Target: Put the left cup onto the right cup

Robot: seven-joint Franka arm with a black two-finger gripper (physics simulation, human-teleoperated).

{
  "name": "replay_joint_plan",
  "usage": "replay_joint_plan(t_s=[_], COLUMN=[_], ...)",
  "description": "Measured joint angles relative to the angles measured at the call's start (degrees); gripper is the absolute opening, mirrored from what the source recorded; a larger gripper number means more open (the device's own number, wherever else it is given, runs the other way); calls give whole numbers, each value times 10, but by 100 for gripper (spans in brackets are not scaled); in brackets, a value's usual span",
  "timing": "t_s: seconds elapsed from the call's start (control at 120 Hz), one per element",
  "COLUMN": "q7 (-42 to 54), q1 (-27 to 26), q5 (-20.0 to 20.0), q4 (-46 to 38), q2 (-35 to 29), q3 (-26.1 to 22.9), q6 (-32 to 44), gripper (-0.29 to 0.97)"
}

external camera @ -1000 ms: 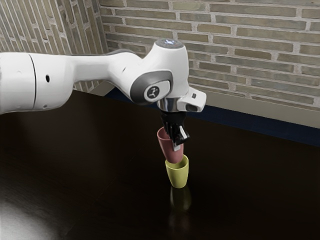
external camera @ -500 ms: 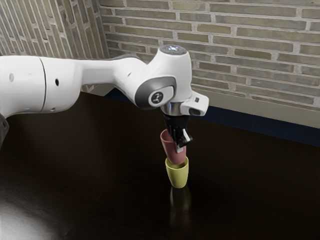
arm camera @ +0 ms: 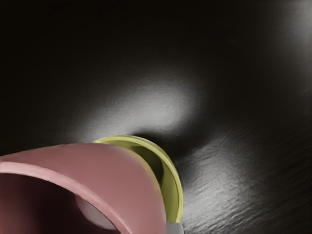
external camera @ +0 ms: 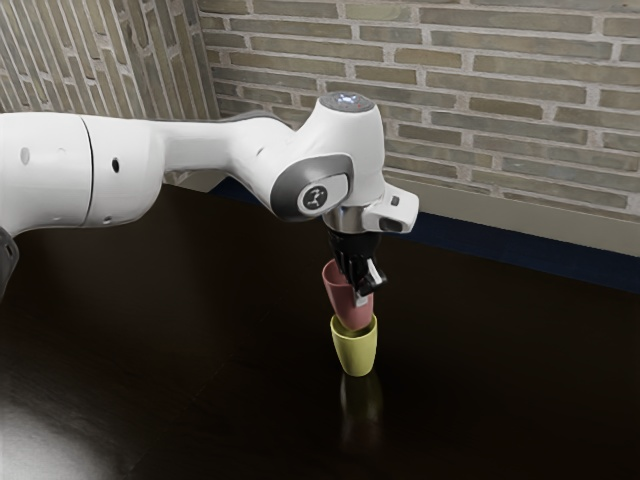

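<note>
Above the table [external camera: 500, 390], pink cup [external camera: 341, 297] mouth-up, slightly tilted, base inside yellow cup [external camera: 355, 350], gripper [external camera: 361, 286] clamping its rim.

Arm [external camera: 200, 165] extends from the left, wrist bent downward; hand [external camera: 360, 285] vertical, pinching the pink cup [external camera: 338, 298] rim.
</note>
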Motion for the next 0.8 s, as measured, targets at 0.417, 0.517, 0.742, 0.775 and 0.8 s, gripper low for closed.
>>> replay_joint_plan(t_s=[0.417, 0.517, 0.742, 0.775, 0.8], q7=[-4, -5, -5, -5, -5], q1=[-7, -6, -6, -6, -6], q5=[-5, -5, -10, -13, -15], q4=[-6, -8, -10, -11, -11], q2=[3, 6, 10, 10, 10], q3=[-1, -1, 0, 0, 0], q6=[0, 0, -1, -2, -2], gripper=[-11, -11, 8, 16, 21])
